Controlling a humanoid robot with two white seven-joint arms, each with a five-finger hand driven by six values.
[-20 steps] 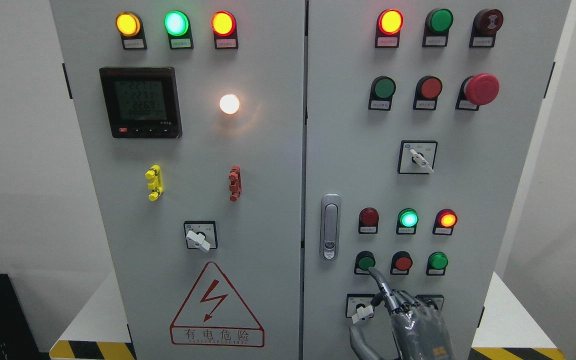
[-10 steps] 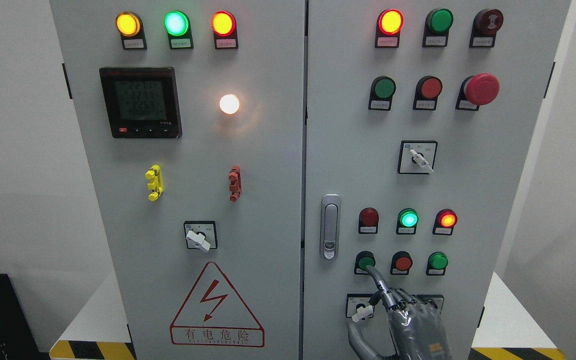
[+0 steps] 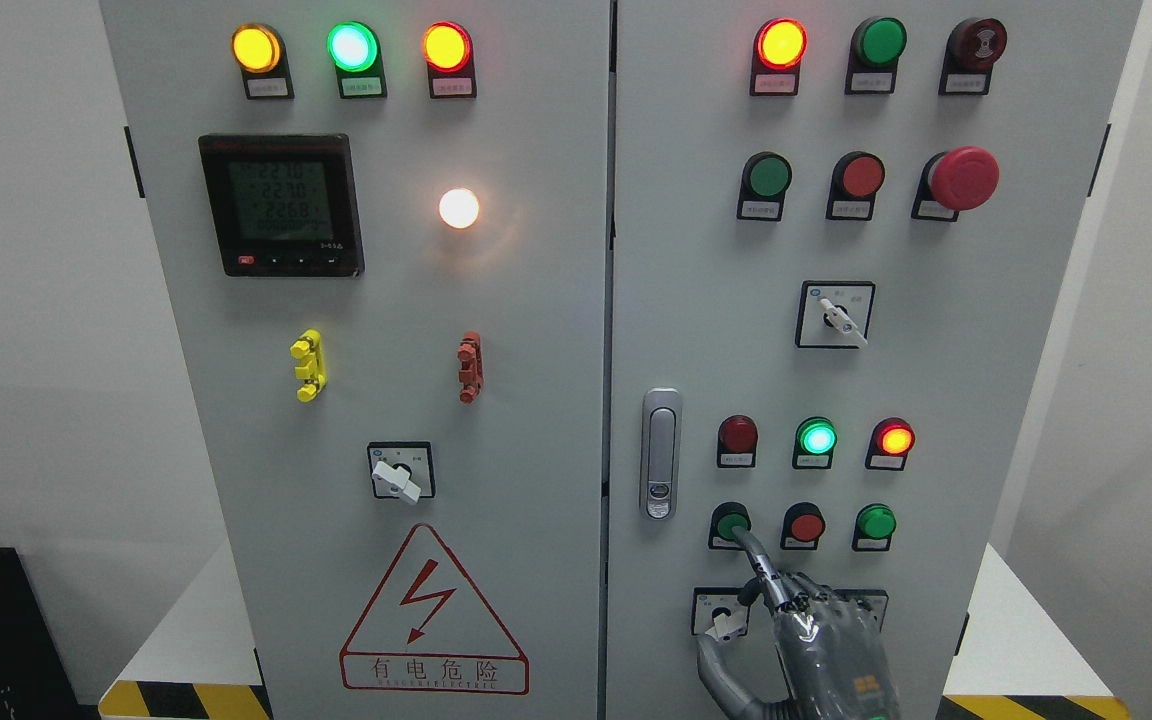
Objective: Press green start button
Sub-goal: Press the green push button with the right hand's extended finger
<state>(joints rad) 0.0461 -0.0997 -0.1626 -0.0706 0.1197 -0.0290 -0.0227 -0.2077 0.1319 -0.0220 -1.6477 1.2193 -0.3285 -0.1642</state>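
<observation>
Green button [image 3: 732, 523] located on the right door, bottom row of three, leftmost, just right of the door handle [image 3: 661, 455]. Red button [image 3: 805, 526] sits beside it, a second green one [image 3: 876, 522] further right.

Progress: approach judged complete. The right hand [image 3: 816, 640] is raised from the bottom edge, index finger [image 3: 754, 556] extended up and to the left, its tip laid on the lower right edge of the green button. Contact appears made; whether the button is actually depressed cannot be told from this view. No change in the button itself is visible: it reads dark green, unlit. The lamp [image 3: 817, 438] above the red button is lit green, and the one to its right glows red-orange.

Left to do, as judged: the push to be confirmed or completed, then the hand withdrawn.

Hand state: index finger straight; the other fingers are folded in against the palm; thumb hangs low at the left, near the selector switch [image 3: 723, 622]. Nothing is held. Left hand not seen.
</observation>
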